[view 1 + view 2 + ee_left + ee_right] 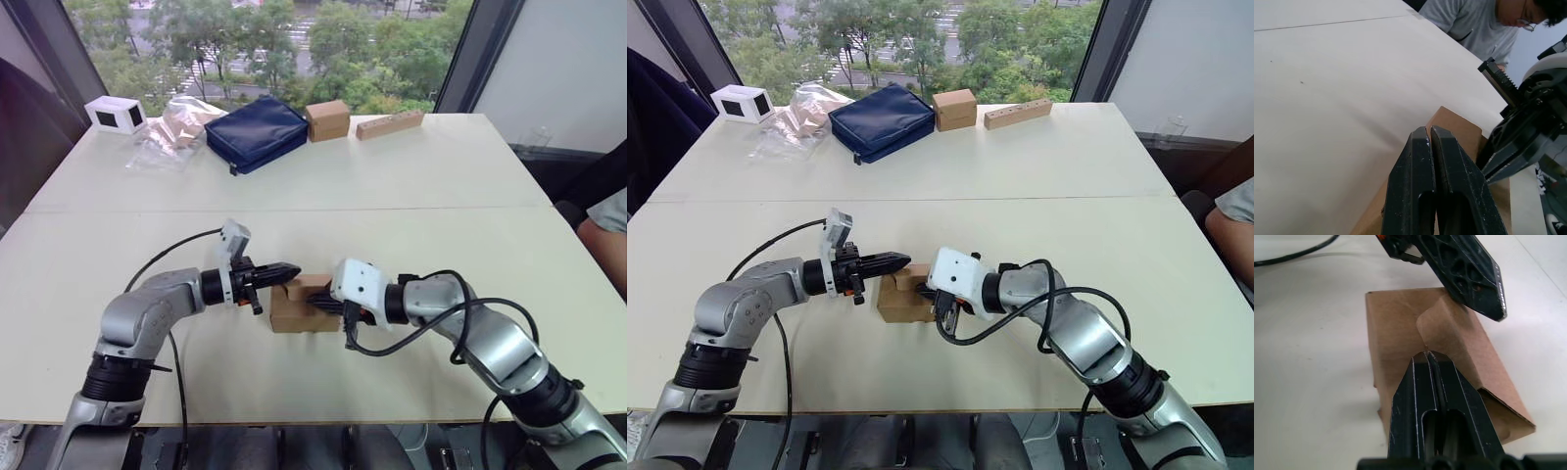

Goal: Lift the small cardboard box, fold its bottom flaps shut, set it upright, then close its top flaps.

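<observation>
1. The small cardboard box [297,305] sat on the near half of the white table [411,196], roughly in the middle between the two arms, upright on its base
2. The left gripper [290,268] reached in from the left with its two black fingers pressed together, nothing between them, the tips resting over the box's upper left edge
3. The right gripper [1428,356] came in from the right, its fingers likewise closed flat against each other, their tips lying on the top flaps [1449,340], where a rounded tongue of cardboard lay folded down
4. One flap edge on the box's near right side stood slightly lifted, not lying flush
5. Far across the table, well apart from the arms, lay a white box with dark panels [116,114], a crumpled clear plastic bag [168,134], a navy blue pouch [257,132], another small brown carton [327,119] and a long tan wooden block [389,124]
6. A person in a grey shirt [1476,27] sat beyond the right edge of the table
</observation>
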Controlling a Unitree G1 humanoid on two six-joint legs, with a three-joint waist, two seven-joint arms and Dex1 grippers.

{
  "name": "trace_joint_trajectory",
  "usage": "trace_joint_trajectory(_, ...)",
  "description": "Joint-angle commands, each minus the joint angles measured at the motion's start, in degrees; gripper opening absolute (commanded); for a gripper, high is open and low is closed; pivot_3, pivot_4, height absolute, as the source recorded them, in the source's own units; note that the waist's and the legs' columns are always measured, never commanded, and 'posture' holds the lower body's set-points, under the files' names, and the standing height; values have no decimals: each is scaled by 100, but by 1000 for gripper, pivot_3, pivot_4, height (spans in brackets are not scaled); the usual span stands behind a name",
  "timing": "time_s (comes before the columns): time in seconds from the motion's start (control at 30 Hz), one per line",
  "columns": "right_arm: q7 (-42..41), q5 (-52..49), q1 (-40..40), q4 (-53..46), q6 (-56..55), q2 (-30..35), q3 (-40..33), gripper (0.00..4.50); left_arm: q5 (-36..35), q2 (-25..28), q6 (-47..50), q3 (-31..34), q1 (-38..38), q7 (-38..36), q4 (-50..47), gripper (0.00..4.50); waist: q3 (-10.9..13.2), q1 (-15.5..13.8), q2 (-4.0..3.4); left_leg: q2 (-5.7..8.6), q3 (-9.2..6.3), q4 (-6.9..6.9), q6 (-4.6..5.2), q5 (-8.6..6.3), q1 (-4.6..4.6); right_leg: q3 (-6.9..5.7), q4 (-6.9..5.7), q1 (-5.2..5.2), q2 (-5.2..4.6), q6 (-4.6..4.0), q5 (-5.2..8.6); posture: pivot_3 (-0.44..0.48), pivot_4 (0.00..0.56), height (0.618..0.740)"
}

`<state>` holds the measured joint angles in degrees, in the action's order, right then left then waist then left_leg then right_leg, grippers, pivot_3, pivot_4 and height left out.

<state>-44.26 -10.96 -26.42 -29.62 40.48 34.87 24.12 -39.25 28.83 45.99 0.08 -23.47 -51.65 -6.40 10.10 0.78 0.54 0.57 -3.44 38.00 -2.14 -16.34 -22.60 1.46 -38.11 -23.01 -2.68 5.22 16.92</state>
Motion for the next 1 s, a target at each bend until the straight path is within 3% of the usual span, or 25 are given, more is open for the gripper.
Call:
trace_joint_trajectory(0.03, 22, 115, -80, 56, -79, -37, -24, 0, -44, 47, -45, 70, -68, -33, -185, 84, 0, 0, 0, 0, 0, 0, 0, 0, 0, 0, 0, 0, 0, 0, 0, 0, 150, 740)
trace_joint_trajectory(0.4, -102, 14, -56, -28, 15, -25, -112, 0, 418, 337, -438, -298, -35, -343, -287, 84, 0, -1, 0, 0, 0, 0, 0, 0, 0, 0, 0, 1, 0, 0, 0, 0, 150, 740)
trace_joint_trajectory(0.77, -216, -1173, 170, -553, 745, -140, -1023, 0, 1112, 472, -1106, -790, 80, -500, -352, 84, 0, -12, 0, 0, 0, 0, 0, 0, 0, 0, 1, 4, -2, 0, 0, 0, 150, 740)
trace_joint_trajectory(0.87, -152, -1318, 208, -512, 793, -139, -1252, 0, 1087, 371, -1138, -658, 74, -363, -333, 84, 0, -10, 0, 0, 0, 0, 1, 0, 3, 0, 2, 7, -1, 0, 0, 0, 150, 740)
trace_joint_trajectory(1.0, -40, -1653, 148, -411, 865, -269, -1683, 0, 460, 137, -627, -117, -102, -31, -545, 84, 1, -9, 2, 0, 0, 0, 1, 0, 2, 0, 2, 7, -1, 0, 0, 0, 150, 740)
